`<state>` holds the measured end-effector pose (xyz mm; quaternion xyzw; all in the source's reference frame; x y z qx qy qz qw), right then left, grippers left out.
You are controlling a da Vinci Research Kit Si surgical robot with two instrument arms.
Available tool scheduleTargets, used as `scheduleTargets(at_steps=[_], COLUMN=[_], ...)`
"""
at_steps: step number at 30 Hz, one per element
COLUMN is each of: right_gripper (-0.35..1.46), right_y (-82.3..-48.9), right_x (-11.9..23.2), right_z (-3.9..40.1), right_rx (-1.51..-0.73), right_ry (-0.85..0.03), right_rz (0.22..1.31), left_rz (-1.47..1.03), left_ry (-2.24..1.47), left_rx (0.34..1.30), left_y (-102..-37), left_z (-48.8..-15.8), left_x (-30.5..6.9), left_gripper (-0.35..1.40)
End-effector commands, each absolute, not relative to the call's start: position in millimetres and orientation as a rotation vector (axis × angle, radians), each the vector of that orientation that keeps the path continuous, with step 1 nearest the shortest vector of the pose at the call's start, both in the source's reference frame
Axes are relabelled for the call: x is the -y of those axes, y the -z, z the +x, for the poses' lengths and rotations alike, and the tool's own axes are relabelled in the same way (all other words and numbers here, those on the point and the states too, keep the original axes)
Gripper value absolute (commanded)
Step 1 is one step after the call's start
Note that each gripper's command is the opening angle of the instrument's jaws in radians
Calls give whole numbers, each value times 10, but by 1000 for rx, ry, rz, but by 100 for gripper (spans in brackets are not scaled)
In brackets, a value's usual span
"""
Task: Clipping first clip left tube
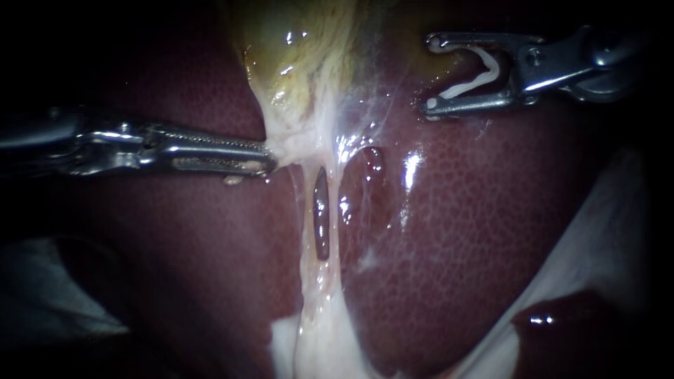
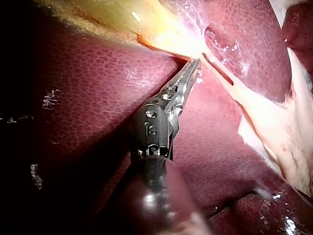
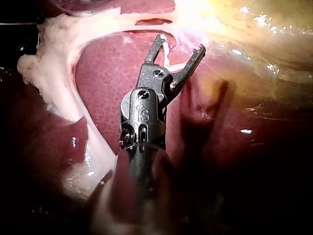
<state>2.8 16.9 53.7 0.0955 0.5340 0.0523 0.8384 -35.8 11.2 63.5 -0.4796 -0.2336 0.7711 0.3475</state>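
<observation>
At the tips of my left instrument (image 1: 270,160), the jaws are pressed together on pale tissue (image 1: 291,140) where the yellowish gallbladder (image 1: 309,49) narrows. Just below and ahead of those tips, the left tube (image 1: 305,210) runs down as a pale strand beside a dark slit over the liver (image 1: 477,224).

My right instrument (image 1: 431,74) stands well apart from the tube. Its jaws are spread wide and carry a white clip (image 1: 484,74), one leg against each jaw. Both shafts fade into darkness at the edges. In the right wrist view, the clip is plain to make out.
</observation>
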Motion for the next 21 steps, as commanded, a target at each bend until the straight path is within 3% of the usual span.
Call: scheduleTargets(at_steps=[1, 14, 21], right_gripper=[49, 49, 49], right_y=[-536, -535, -533], right_x=[-170, -169, -167], right_z=[28, 27, 29], right_rx=[-1130, -1133, -1141], right_ry=[-110, -107, -102], right_rz=[202, 207, 215], left_rz=[-1244, -1280, -1281], left_ry=[-2000, -1944, -1943], left_rx=[608, 588, 576], left_y=[-632, -584, -578], left_z=[-356, -309, -299], left_x=[-113, -148, -150], left_gripper=[-35, -35, -35])
